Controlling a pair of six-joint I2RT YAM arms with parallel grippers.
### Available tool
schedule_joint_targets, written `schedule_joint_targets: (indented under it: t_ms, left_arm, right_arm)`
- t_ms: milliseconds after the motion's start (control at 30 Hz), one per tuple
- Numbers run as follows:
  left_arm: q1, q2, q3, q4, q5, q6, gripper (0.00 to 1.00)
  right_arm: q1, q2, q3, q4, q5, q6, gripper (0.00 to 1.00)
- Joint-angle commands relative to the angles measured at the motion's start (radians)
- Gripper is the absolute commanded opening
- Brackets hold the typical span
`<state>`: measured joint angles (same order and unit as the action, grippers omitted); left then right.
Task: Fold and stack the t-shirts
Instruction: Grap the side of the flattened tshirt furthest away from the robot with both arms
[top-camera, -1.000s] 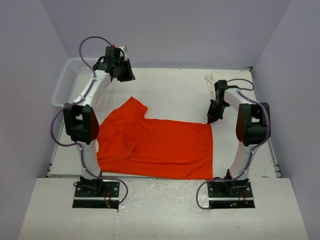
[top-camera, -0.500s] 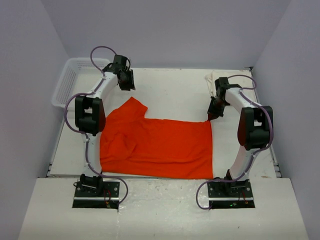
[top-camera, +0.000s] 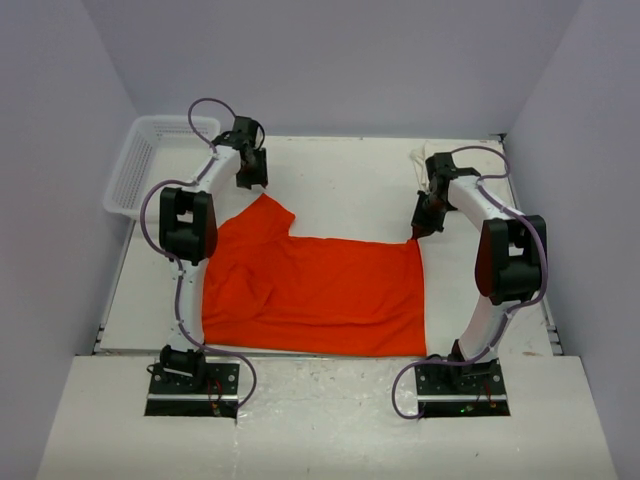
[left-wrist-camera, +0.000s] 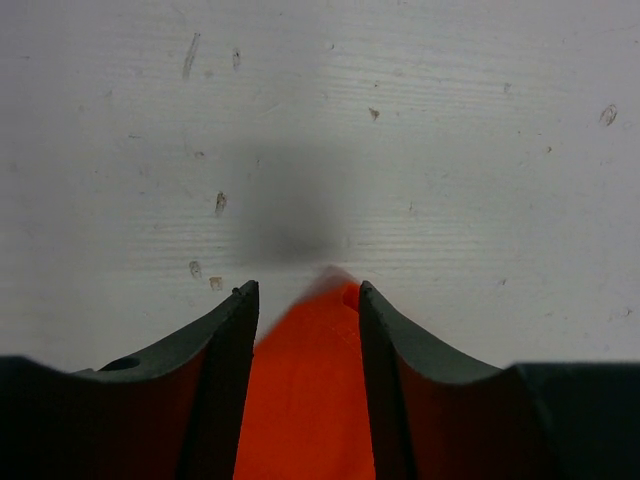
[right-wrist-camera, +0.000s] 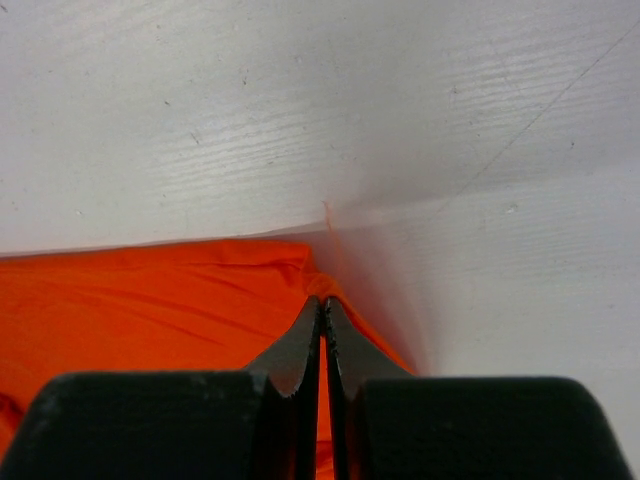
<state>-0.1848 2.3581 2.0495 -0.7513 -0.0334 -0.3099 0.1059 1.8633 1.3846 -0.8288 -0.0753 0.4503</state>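
Now: orange t-shirt (top-camera: 320, 290) lies spread flat in the middle of the table (top-camera: 340, 180). Right gripper (right-wrist-camera: 321, 300) is pinched tight on its 2 o'clock corner, cloth tented at the tips. Left gripper (left-wrist-camera: 303, 290) has jaws parted, gripping nothing, over the sleeve tip at 11 o'clock. Cream t-shirt (top-camera: 424, 157) sits at the table's 1 o'clock, partly hidden. Basket (top-camera: 130, 170) at 10 o'clock.

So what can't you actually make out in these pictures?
1. Top view: the cream t-shirt sits mostly behind the right arm; folded or not, I cannot tell.
2. Left wrist view: the sleeve tip of the orange t-shirt is blurred between the fingers of the open left gripper; contact unclear.
3. Right wrist view: the shut right gripper covers how much orange cloth it pinches.
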Motion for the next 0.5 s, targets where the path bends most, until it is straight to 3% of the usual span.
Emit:
schedule_joint_targets:
  t_ms: [0,467]
  left_arm:
    - [-0.008,0.009,0.034,-0.014,-0.033,0.031,0.47]
    - [-0.058,0.047,0.04,-0.033,-0.042,0.038,0.45]
  right_arm:
    - [0.0,-0.012,0.019,0.011,-0.023,-0.009,0.0]
    - [0.002,-0.016,0.019,0.005,-0.021,-0.009,0.0]
